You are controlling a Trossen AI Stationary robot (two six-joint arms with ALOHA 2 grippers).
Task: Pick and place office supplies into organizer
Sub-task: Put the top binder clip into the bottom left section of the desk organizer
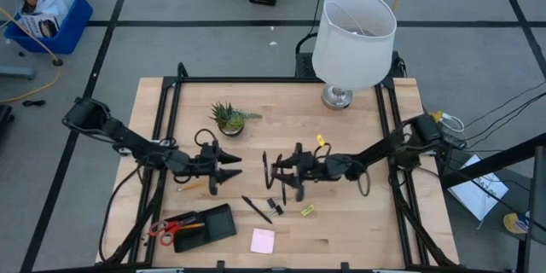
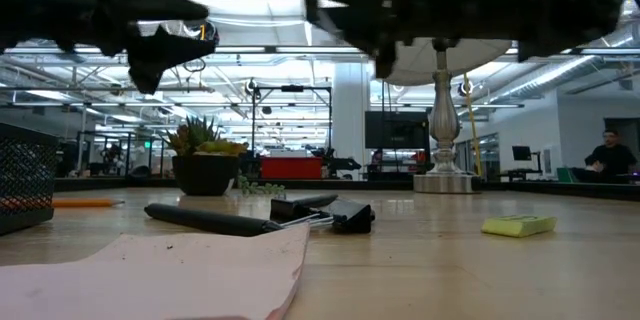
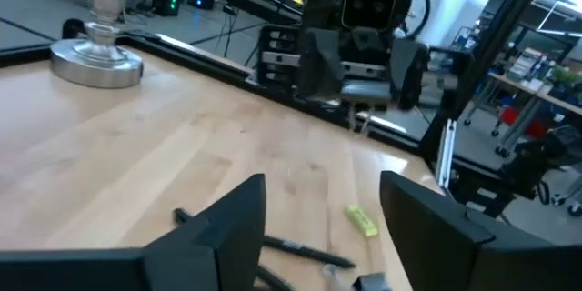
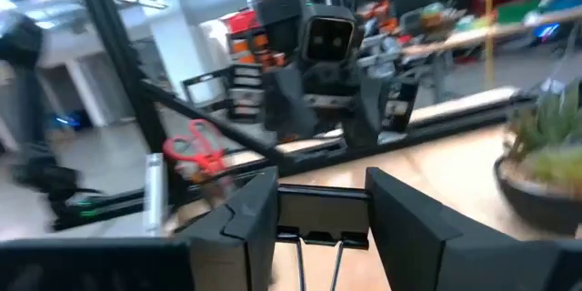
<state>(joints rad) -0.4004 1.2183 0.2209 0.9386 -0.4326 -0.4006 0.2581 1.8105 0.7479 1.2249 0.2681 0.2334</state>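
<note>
My right gripper (image 4: 323,214) hung above the middle of the tabletop (image 1: 358,230), pinching a black binder clip (image 4: 323,211) between its fingers, the wire handles dangling below. My left gripper (image 1: 223,167) hovered opposite, spread and holding nothing. The organizer (image 1: 205,224) sat near the front left corner, with the red-handled scissors (image 1: 168,226) already resting on its left side. To the right of it lay a black pen (image 1: 256,208), more clips (image 1: 275,206), the yellow-green block (image 1: 307,210) and the pink pad (image 1: 263,241).

I judged the chief risk to be the carry itself: my hold was on the clip's narrow body, so a quick swing could twist it loose. My path to the organizer also passed close in front of my left gripper, and the two could collide. Releasing from too high might bounce the clip off the scissors and out of the tray.
</note>
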